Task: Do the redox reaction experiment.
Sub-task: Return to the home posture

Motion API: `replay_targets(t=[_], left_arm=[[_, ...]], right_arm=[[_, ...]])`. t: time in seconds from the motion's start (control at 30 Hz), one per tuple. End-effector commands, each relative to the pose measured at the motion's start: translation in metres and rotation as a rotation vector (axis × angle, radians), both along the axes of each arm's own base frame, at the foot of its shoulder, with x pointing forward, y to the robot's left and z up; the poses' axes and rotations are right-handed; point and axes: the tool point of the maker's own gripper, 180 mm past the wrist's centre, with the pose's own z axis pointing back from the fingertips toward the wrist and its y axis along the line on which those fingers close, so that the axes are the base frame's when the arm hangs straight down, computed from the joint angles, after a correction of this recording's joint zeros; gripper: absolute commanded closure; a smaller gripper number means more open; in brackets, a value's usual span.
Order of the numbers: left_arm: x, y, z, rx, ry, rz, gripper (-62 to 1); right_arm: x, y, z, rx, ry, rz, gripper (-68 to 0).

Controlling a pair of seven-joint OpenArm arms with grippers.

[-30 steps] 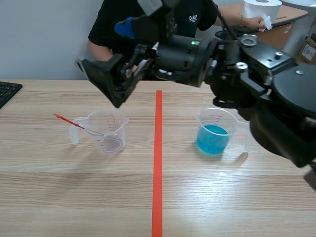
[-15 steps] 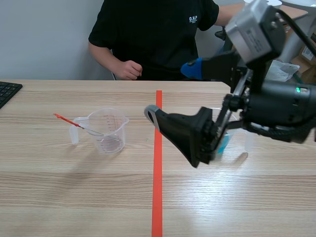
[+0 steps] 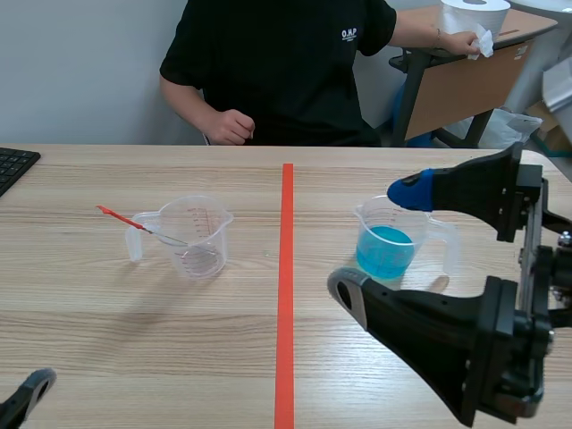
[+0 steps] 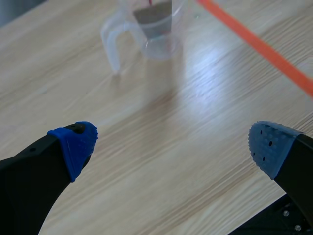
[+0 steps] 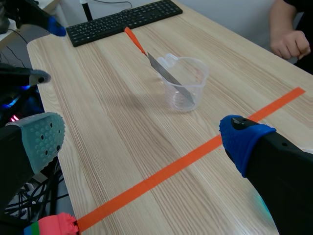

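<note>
Hanging open, right jaws sit near the blue-liquid beaker (image 3: 386,248).

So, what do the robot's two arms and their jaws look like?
Both are black. The right arm has thick, tapering jaws; one ends in a blue pad, the other in a grey-green dotted pad. The left arm has the same jaws, with a bright blue pad and a blue-grey dotted pad.

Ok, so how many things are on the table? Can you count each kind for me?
Measuring cups: 2 (blue-liquid cup, clear cup)
Red-handled tool: 1, resting in the clear cup
Keyboard: 1
Total: 4
</note>
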Motion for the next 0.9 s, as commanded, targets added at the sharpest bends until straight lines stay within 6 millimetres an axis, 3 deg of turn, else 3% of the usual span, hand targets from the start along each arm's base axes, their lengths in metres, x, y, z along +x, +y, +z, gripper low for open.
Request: replay_targets(t=[0.0,0.57,0.87], left_arm=[[0.002,-0.003,0.008,-0.028,-0.026,0.004,-62.3],[0.030,-0.014,0.022,0.000,-0.130,-0.031,-62.3],[0.043,-0.018,0.033,-0.010,-0.182,-0.049,-62.3]], right_arm=[[0.007,-0.001,0.011,0.024,-0.037,-0.011,-67.9],[0.031,-0.019,0.010,-0.029,-0.091,-0.168,-67.9],[0.032,-0.020,0.010,-0.032,-0.094,-0.176,-67.9]])
